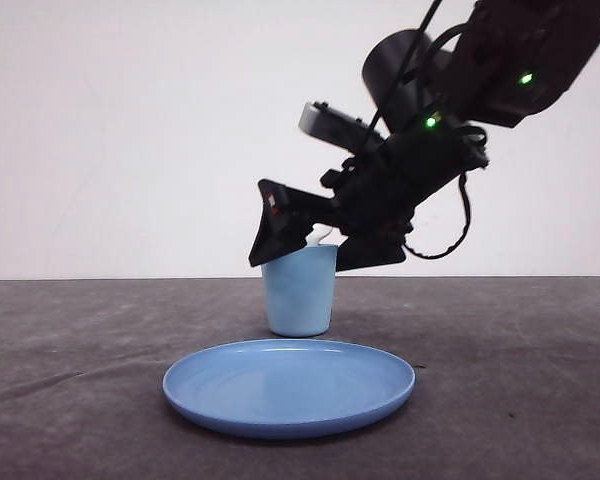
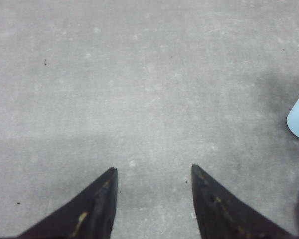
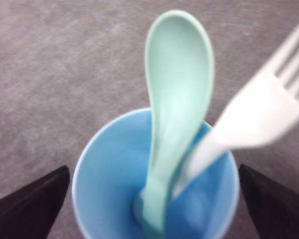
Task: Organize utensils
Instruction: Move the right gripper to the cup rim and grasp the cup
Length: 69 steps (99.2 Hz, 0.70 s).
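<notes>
Your right gripper (image 1: 302, 242) hangs just above the light blue cup (image 1: 300, 290), its black fingers (image 3: 32, 201) spread wide, one on each side of the cup's rim, and clamped on nothing. In the right wrist view you look straight down into the cup: the mint-green spoon (image 3: 174, 107) stands handle down inside it, bowl up, leaning against the rim. The white fork (image 3: 261, 117) stands in the same cup beside the spoon, handle down and tines up, tilted out to the other side. Both pieces are blurred there. The cup sits upright on the grey table (image 1: 80, 350), just behind the blue plate (image 1: 289, 385). Your left gripper (image 2: 153, 199) hovers over bare table with its fingers apart and nothing between them; the cup's edge shows at one side.
</notes>
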Tool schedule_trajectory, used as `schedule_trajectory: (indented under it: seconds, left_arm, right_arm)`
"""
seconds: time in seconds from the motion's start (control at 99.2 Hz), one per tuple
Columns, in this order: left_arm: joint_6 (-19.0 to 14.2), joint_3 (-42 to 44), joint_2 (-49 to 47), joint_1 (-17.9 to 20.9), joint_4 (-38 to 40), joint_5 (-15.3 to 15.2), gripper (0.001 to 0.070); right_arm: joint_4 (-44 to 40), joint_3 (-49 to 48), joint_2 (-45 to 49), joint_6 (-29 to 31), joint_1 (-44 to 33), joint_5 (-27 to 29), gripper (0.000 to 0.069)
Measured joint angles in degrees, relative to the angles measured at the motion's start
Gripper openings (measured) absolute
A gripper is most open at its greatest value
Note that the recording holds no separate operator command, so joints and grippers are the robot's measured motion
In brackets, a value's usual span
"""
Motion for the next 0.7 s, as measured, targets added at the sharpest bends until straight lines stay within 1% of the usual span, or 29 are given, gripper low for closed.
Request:
schedule_trajectory:
  seconds: [0.333,0.504,0.605,0.696]
  left_arm:
    - [0.0,0.0,0.0,0.0,0.0,0.0,0.0279]
    - [0.0,0.0,0.0,0.0,0.0,0.0,0.0279]
    - [0.0,0.0,0.0,0.02,0.0,0.0,0.0279]
    - [0.0,0.0,0.0,0.0,0.07,0.0,0.0279]
  right_arm:
    - [-0.22,1.29,1.31,-0.02,0.44,-0.02,0.0676]
    - [-0.28,1.29,1.31,-0.17,0.48,0.07,0.0543]
    - [-0.28,1.29,1.31,-0.22,0.48,0.13,0.0517]
    - [-0.44,1.29,1.31,-0.22,0.48,0.13,0.0509]
